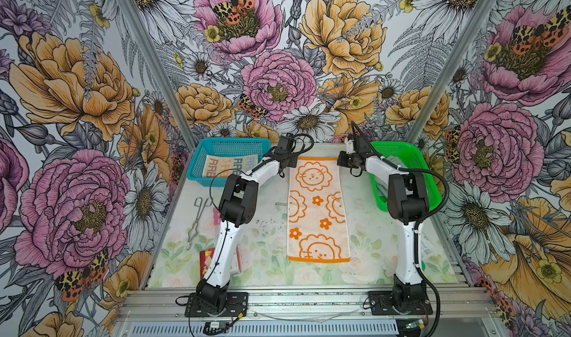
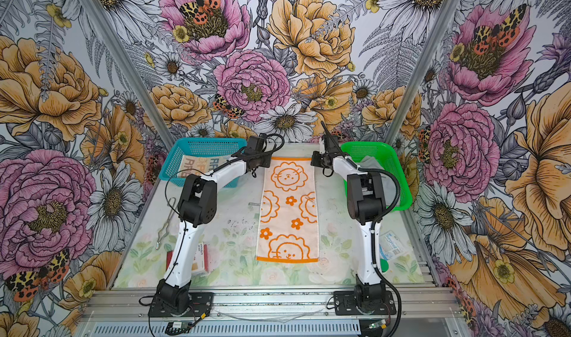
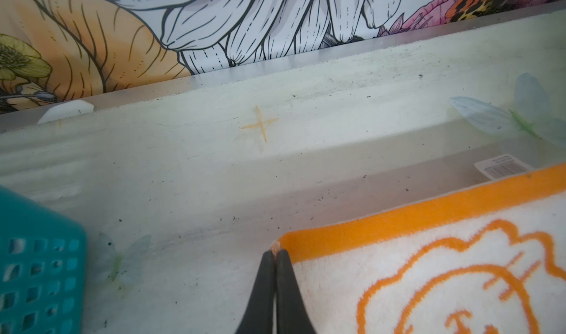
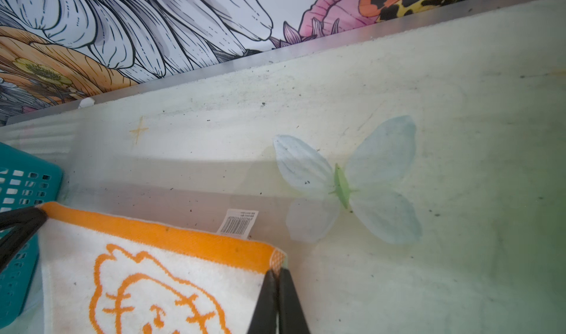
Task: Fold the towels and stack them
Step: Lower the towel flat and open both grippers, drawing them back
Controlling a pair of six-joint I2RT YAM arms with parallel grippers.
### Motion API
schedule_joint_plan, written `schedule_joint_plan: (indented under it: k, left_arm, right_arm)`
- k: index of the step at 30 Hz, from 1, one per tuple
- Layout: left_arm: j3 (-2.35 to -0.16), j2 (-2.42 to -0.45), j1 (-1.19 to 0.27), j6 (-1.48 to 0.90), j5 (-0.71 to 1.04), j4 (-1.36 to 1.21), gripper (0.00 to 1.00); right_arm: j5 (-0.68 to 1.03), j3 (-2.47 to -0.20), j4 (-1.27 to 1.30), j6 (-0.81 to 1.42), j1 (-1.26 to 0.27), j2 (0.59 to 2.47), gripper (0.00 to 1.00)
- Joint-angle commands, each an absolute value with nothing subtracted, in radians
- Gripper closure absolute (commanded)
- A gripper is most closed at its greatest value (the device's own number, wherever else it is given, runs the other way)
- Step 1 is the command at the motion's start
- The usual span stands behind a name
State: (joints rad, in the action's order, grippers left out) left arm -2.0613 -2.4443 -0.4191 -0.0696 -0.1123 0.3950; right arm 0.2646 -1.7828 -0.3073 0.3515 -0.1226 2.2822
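Observation:
The orange towel (image 1: 318,208) (image 2: 289,208), cream with orange lions and flowers, lies lengthwise mid-table. My left gripper (image 3: 275,252) (image 1: 292,162) is shut on its far left corner. My right gripper (image 4: 277,271) (image 1: 340,159) is shut on the far right corner; the towel's far edge is lifted off the table. The cream RABBIT towel (image 1: 230,165) lies in the blue basket (image 1: 228,140). A grey towel (image 2: 370,162) sits in the green basket (image 1: 411,153), mostly hidden by the right arm.
Metal tongs (image 1: 197,221) lie at the left, with a red-and-white box (image 1: 207,258) under the left arm. A surgical packet (image 2: 391,245) sits near the right edge. A barcode tag (image 4: 240,222) sticks out from the towel's far hem. The back rail runs close beyond both grippers.

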Motion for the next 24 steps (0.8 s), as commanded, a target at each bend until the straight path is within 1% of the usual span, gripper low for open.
schedule_joint_plan:
  k: [1, 2, 3, 4, 5, 6, 7, 8, 9, 12, 14, 16, 19, 22, 24]
  left_arm:
    - [-2.146, -2.467, -0.403, -0.056, -0.133, 0.454, 0.74]
    - [-2.169, -2.470, -0.402, -0.052, -0.125, 0.458, 0.72]
    - [-2.192, -2.471, -0.401, -0.046, -0.124, 0.467, 0.69]
    - [-2.221, -2.472, -0.400, -0.038, -0.123, 0.478, 0.69]
    - [-2.262, -2.475, -0.400, -0.030, -0.120, 0.504, 0.69]
    - [-2.316, -2.483, -0.399, -0.022, -0.116, 0.540, 0.69]
    - [-2.368, -2.492, -0.397, -0.016, -0.109, 0.579, 0.67]
    - [-2.430, -2.504, -0.396, -0.011, -0.104, 0.622, 0.62]
    - [-2.483, -2.512, -0.396, -0.004, -0.099, 0.664, 0.61]
    - [-2.578, -2.497, -0.408, 0.003, -0.094, 0.780, 0.58]
    - [-2.558, -2.442, -0.427, 0.002, -0.102, 0.837, 0.58]
    - [-2.479, -2.348, -0.448, -0.010, -0.115, 0.877, 0.57]
    - [-2.224, -2.113, -0.465, -0.066, -0.090, 0.866, 0.56]
    - [-1.931, -1.855, -0.470, -0.119, -0.024, 0.836, 0.45]
    - [-1.720, -1.665, -0.483, -0.165, 0.019, 0.801, 0.41]
  right_arm:
    - [0.245, -1.849, -0.318, 0.322, -0.117, 2.298, 0.83]
    - [0.245, -1.861, -0.320, 0.317, -0.116, 2.296, 0.70]
    - [0.245, -1.879, -0.329, 0.312, -0.116, 2.293, 0.63]
    - [0.241, -1.895, -0.341, 0.307, -0.116, 2.287, 0.61]
    - [0.237, -1.912, -0.351, 0.304, -0.116, 2.277, 0.55]
    - [0.233, -1.917, -0.356, 0.302, -0.117, 2.259, 0.45]
    - [0.228, -1.917, -0.361, 0.305, -0.117, 2.241, 0.38]
    - [0.220, -1.907, -0.361, 0.306, -0.119, 2.218, 0.29]
    - [0.211, -1.896, -0.361, 0.306, -0.121, 2.194, 0.24]
    - [0.201, -1.826, -0.370, 0.305, -0.131, 2.094, 0.23]
    - [0.195, -1.743, -0.377, 0.325, -0.139, 2.005, 0.20]
    - [0.203, -1.633, -0.378, 0.357, -0.146, 1.900, 0.19]
    - [0.203, -1.444, -0.380, 0.410, -0.152, 1.727, 0.15]
    - [0.207, -1.255, -0.385, 0.457, -0.155, 1.555, 0.13]
    - [0.212, -1.135, -0.398, 0.488, -0.163, 1.432, 0.12]
